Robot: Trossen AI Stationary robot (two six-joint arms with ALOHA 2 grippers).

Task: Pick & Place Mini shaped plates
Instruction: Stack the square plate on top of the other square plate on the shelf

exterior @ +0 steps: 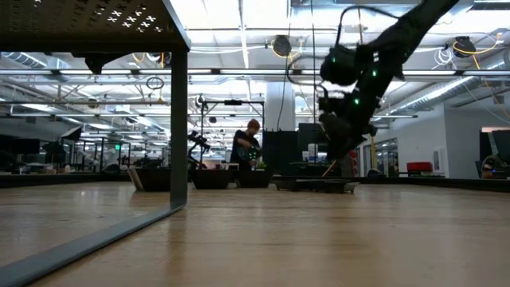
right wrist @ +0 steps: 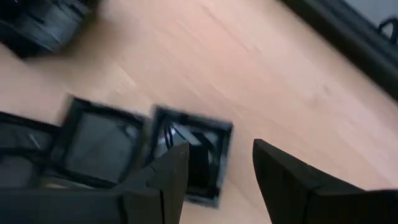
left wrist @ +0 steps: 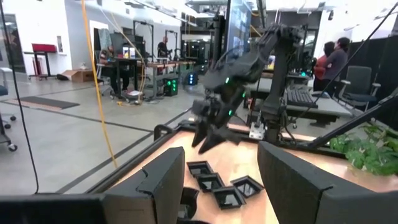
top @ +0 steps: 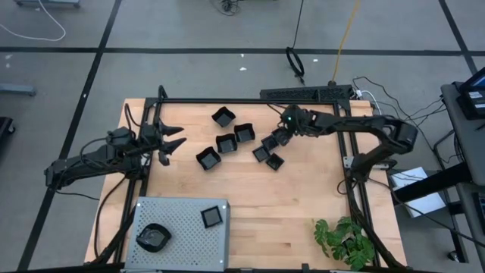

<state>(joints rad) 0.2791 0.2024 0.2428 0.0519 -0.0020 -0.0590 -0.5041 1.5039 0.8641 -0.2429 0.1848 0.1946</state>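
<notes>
Two dark arms work a wooden table (top: pixel 303 212) strewn with small glossy black dishes. In the overhead view the right gripper (top: pixel 282 136) reaches in from the right of the frame to the upper centre, hanging over a huddle of four square mini plates (top: pixel 267 150) that touch or nearly touch one another. Its wrist camera looks down past parted fingers (right wrist: pixel 166 177) at one square dish (right wrist: pixel 193 155), with one finger over its near rim and the other beyond the rim above bare wood. Nothing appears to be held, and the stance reads as lining up to pinch the dish's wall.

Left of that huddle, four more dishes (top: pixel 226 142) lie loosely spread in the upper middle of the frame, apart from the gripper and, by the look of it, waiting their turn.

The left gripper (top: pixel 168 142) waits over the table's left edge at mid-height in the overhead frame, its jaws spread and empty, pointing toward the scattered dishes and well clear of its partner.

At the lower left of the frame sits a grey perforated tray (top: pixel 182 243), apparently the drop-off point: a square dish (top: pixel 211 217) rests near its upper right corner and a rounder one (top: pixel 154 237) toward its left side. A potted plant (top: pixel 345 241) stands at the lower right. Beyond the table, a person (exterior: pixel 249 143) is visible in the workshop.
</notes>
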